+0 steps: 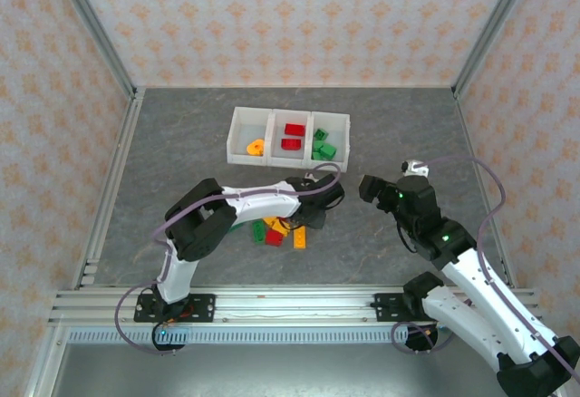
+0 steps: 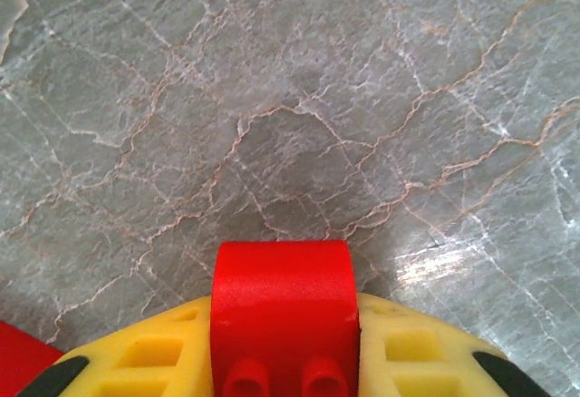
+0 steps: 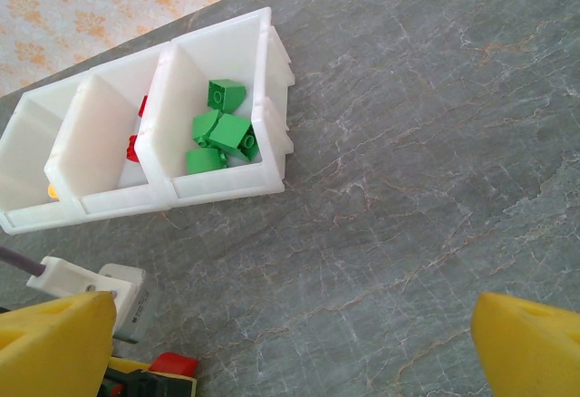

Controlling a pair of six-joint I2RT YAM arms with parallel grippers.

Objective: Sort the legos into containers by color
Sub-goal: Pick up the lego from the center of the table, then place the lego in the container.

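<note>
Grey marbled table [image 1: 181, 152]. White three-bin plastic tray [image 1: 237, 134], toward the far edge, holds sorted bricks. Right claw [image 3: 290, 343] is spread wide. Left claw [image 1: 323, 197] clamps a red plastic brick [image 2: 282, 302], near loose mixed-colour bricks [image 1: 279, 231] mid-table.

Three-bin tray [image 1: 272, 111] toward far edge of table [image 1: 181, 161], about midway between side edges, bins in row left to right. Left bin: ring piece [image 1: 256, 147]. Middle bin: two bricks [image 1: 293, 136], one behind other. Right bin: cluster of bricks [image 3: 220, 130]. Loose bricks [image 1: 276, 232] heaped in front of tray, nearer near edge, partly under left arm [image 1: 254, 202]. Left gripper [image 1: 319, 199] just right of heap, brick [image 2: 283, 311] between its fingers, over bare table. Right gripper [image 1: 372, 187] right of left gripper, apart, before tray's right end.
</note>
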